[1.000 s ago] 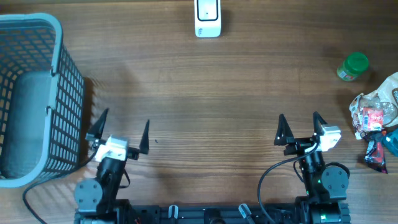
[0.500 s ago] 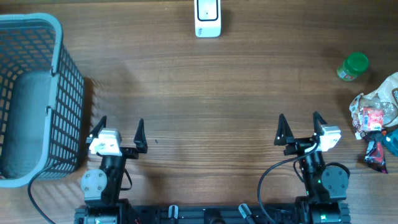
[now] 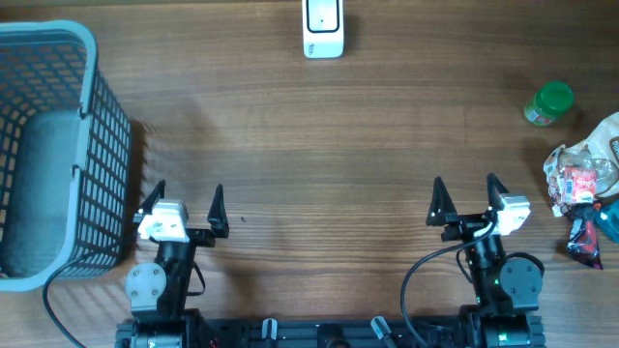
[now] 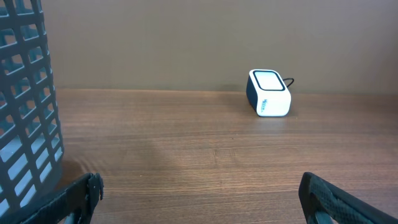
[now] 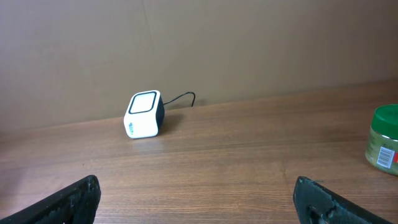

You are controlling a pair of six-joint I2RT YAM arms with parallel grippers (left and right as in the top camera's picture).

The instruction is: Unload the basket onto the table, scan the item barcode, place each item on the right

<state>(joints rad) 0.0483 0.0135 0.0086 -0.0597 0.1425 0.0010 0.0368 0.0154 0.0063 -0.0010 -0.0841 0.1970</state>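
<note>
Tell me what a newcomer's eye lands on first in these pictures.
The big grey-blue mesh basket at the left edge of the table draws the eye first. Next comes the small white scanner, alone at the middle of the far edge, then the green-lidded jar and a heap of snack packets at the right edge. Near the front, the left claw and right claw stand open and empty.

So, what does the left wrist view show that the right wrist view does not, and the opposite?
Only the left wrist view shows the mesh basket, at its left edge. Only the right wrist view shows the green-lidded jar, at its right edge. Both show the white scanner standing on the wooden table.
</note>
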